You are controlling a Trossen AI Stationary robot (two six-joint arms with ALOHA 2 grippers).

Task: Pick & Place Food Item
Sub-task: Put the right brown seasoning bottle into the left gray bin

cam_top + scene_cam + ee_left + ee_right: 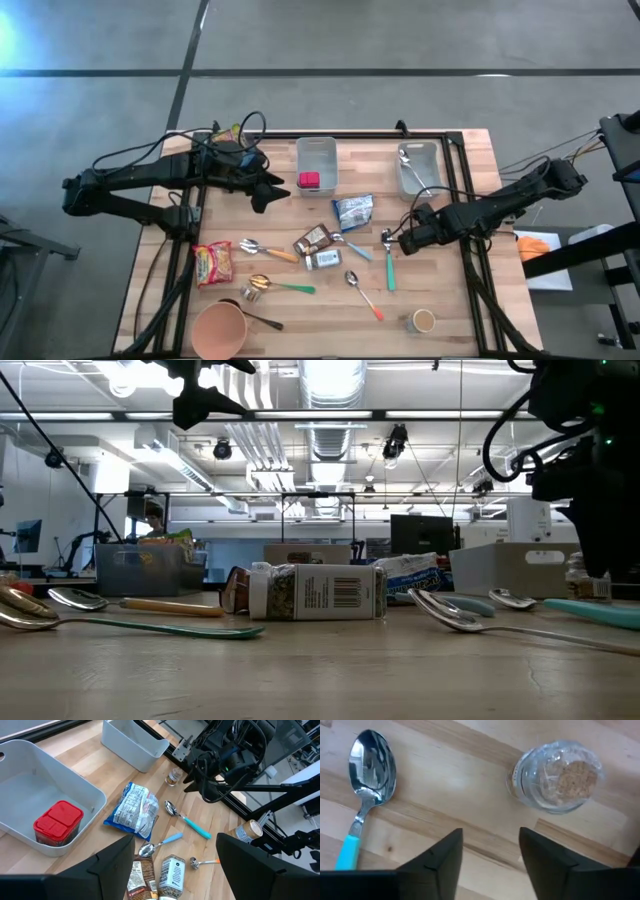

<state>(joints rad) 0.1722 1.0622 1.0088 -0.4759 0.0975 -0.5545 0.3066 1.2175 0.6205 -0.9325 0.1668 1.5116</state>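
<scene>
Right gripper hovers low with jaws parted, holding nothing, just short of the small glass jar standing upright beside the teal-handled spoon. Jar appears rigid, light, smooth-walled and breakable; grasp across its cylindrical body.

Bare wood lies open along the middle of the table's near edge – easy passage there. The middle is crowded: spoons, a blue packet and small jars lie close together, and two bins block the back
</scene>
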